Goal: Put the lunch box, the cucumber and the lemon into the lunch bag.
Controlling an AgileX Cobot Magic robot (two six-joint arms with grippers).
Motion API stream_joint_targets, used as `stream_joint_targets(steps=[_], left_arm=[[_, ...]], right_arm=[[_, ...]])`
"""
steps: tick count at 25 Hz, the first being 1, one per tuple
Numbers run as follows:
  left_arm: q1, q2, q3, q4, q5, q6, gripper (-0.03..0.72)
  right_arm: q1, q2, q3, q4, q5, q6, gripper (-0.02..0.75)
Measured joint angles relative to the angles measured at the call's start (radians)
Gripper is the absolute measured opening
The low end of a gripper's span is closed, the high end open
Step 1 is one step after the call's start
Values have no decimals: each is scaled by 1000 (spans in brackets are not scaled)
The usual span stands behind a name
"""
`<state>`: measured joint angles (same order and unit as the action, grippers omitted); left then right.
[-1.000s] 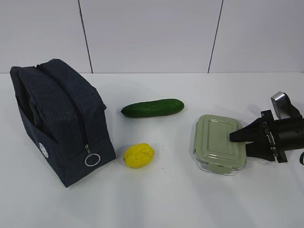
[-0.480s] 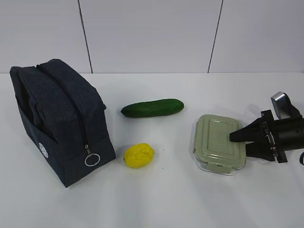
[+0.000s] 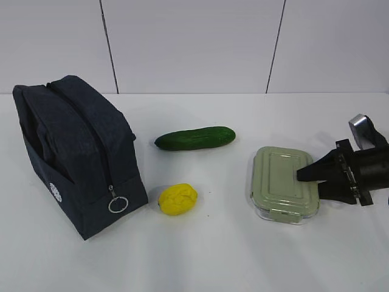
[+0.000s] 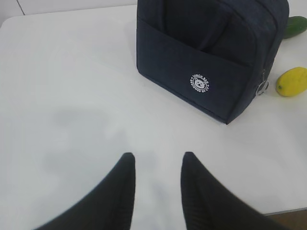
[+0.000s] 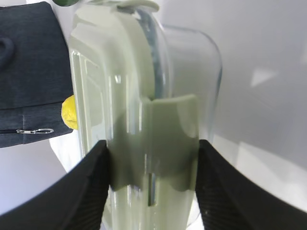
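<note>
The lunch box, clear glass with a sage-green lid, sits at the right of the white table. My right gripper comes in from the right edge, shut on the box's right end. In the right wrist view its two fingers press both sides of the lunch box at the lid clip, gripper. The dark green cucumber lies mid-table, with the yellow lemon in front of it. At the left stands the navy lunch bag. Over bare table short of the lunch bag, my left gripper is open and empty.
The bag's silver ring pull hangs low on its end facing the lemon. A white panelled wall closes off the back of the table. The left wrist view catches the lemon and the cucumber's tip beyond the bag.
The lunch box and my right gripper have shifted slightly to the right together. The bag, cucumber and lemon have not moved.
</note>
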<state>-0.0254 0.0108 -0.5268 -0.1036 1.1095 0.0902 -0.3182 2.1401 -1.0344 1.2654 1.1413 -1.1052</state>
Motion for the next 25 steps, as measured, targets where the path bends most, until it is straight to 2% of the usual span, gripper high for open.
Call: stream_joint_targets(steps=[11, 18, 21, 25], left_arm=[[0, 0, -4, 0, -2, -6, 239], [0, 95, -82, -18, -57, -198, 239], [0, 212, -106, -98, -135, -225, 239], [0, 398, -124, -269, -284, -235, 239]], right_arm=[[0, -77, 0, -29, -15, 46, 400], [0, -104, 0, -40, -15, 65, 400], [0, -104, 0, -47, -15, 70, 400], [0, -112, 0, -50, -15, 74, 400]])
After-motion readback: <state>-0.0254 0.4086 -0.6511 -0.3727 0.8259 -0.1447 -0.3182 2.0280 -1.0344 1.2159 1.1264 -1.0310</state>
